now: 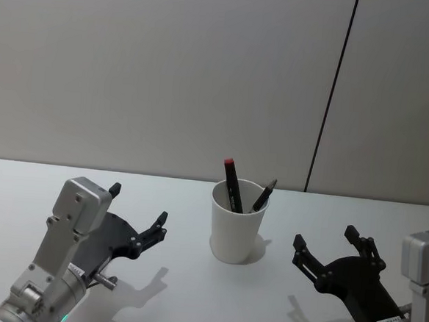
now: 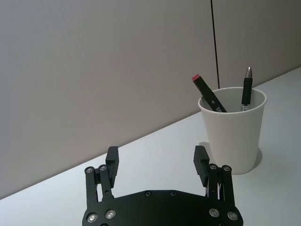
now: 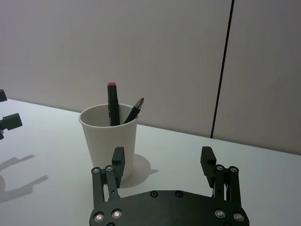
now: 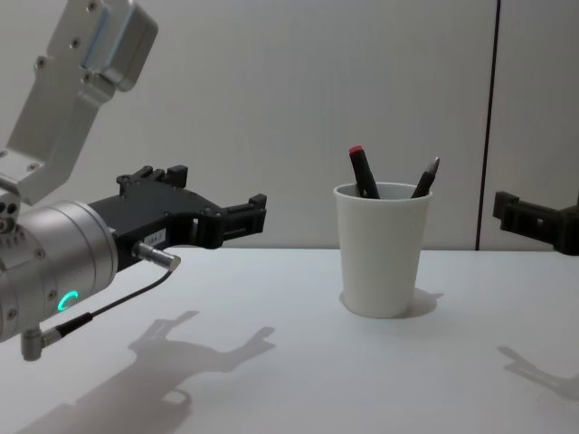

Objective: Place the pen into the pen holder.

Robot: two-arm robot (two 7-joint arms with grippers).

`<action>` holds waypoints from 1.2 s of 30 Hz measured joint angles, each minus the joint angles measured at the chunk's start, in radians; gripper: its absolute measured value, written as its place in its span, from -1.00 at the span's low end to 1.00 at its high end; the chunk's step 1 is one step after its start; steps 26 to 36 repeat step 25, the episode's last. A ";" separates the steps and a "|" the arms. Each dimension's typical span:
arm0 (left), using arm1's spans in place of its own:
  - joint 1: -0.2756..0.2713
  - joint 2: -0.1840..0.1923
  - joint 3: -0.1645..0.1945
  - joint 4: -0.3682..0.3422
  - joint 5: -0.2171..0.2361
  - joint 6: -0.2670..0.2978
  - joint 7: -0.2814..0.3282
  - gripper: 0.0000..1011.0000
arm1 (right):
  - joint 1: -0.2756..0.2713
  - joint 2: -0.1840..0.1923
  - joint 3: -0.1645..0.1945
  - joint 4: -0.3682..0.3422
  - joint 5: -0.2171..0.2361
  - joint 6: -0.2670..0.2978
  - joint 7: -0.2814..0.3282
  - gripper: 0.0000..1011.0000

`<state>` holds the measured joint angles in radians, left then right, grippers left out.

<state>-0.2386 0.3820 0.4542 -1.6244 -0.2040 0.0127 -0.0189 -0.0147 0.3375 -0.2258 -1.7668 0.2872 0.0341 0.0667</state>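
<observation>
While both arms are hovering low over the white table [image 1: 183,291], the white paper cup [image 1: 237,221] serving as pen holder is standing upright between them, near the grey wall panel [image 1: 162,69]. Two pens are leaning inside it, each poking above the rolled rim: a black marker with a red cap end [image 1: 230,183] on the left side, and a dark pen with a silvery tip [image 1: 263,196] tilting to the right. The left gripper [image 1: 138,216] is floating left of the cup, its jaws spread wide and holding nothing. The right gripper [image 1: 328,246] is hanging right of the cup, likewise gaping and empty.
</observation>
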 joint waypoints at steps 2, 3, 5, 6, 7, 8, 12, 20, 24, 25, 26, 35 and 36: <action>0.001 0.000 0.000 -0.001 0.002 0.001 0.005 0.98 | 0.000 0.000 0.000 0.000 0.000 0.000 0.000 0.98; 0.001 0.000 0.000 -0.002 0.003 0.002 0.006 0.98 | 0.000 0.000 0.000 0.000 0.000 0.000 0.000 0.98; 0.002 0.000 0.000 -0.002 0.003 0.002 0.008 0.98 | 0.000 0.000 0.000 0.000 0.000 0.000 0.000 0.98; 0.002 0.000 0.000 -0.002 0.003 0.002 0.008 0.98 | 0.000 0.000 0.000 0.000 0.000 0.000 0.000 0.98; 0.002 0.000 0.000 -0.002 0.003 0.002 0.008 0.98 | 0.000 0.000 0.000 0.000 0.000 0.000 0.000 0.98; 0.002 0.000 0.000 -0.002 0.003 0.002 0.008 0.98 | 0.000 0.000 0.000 0.000 0.000 0.000 0.000 0.98; 0.002 0.000 0.000 -0.002 0.004 0.002 0.008 0.98 | 0.000 0.000 0.000 0.000 0.000 0.000 0.000 0.98; 0.002 0.000 0.000 -0.002 0.004 0.002 0.008 0.98 | 0.000 0.000 0.000 0.000 0.000 0.000 0.000 0.98; 0.002 0.000 0.000 -0.002 0.004 0.002 0.008 0.99 | 0.000 0.000 0.000 0.000 0.000 0.000 0.000 0.98; 0.002 0.000 0.000 -0.002 0.004 0.002 0.008 0.98 | 0.000 0.000 0.000 0.000 0.000 0.000 0.000 0.98; 0.002 0.000 0.000 -0.002 0.004 0.002 0.008 0.98 | 0.000 0.000 0.000 0.000 0.000 0.000 0.000 0.98; 0.002 0.000 0.000 -0.002 0.004 0.002 0.008 0.98 | 0.000 0.000 0.000 0.000 0.000 0.000 0.000 0.98; 0.002 0.000 0.000 -0.002 0.004 0.002 0.008 0.98 | 0.000 0.000 0.000 0.000 0.000 0.000 0.000 0.98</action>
